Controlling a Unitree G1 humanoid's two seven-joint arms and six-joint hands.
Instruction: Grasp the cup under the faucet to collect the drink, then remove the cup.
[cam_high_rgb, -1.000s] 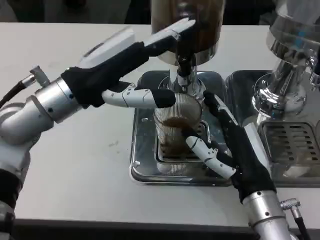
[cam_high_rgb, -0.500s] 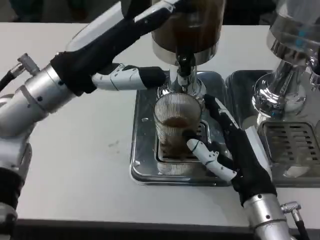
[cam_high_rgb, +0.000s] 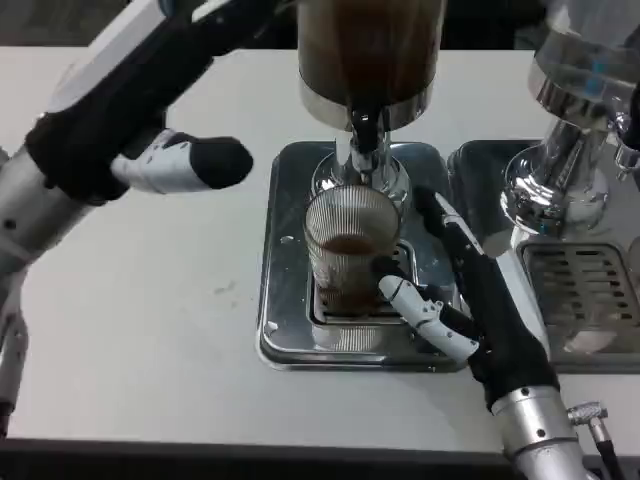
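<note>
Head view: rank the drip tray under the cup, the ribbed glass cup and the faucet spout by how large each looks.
1. drip tray, by far the widest, spanning well beyond the cup.
2. ribbed glass cup, beside the right hand.
3. faucet spout, the narrowest; it sits higher and nearer the camera, so its true size is less sure.

Left hand (cam_high_rgb: 150, 120) raised with fingers apart; right hand (cam_high_rgb: 470, 290) open and low.

cup (cam_high_rgb: 351, 243) under faucet (cam_high_rgb: 364, 140), on drip tray (cam_high_rgb: 290, 335), right hand (cam_high_rgb: 470, 290) beside it
</note>
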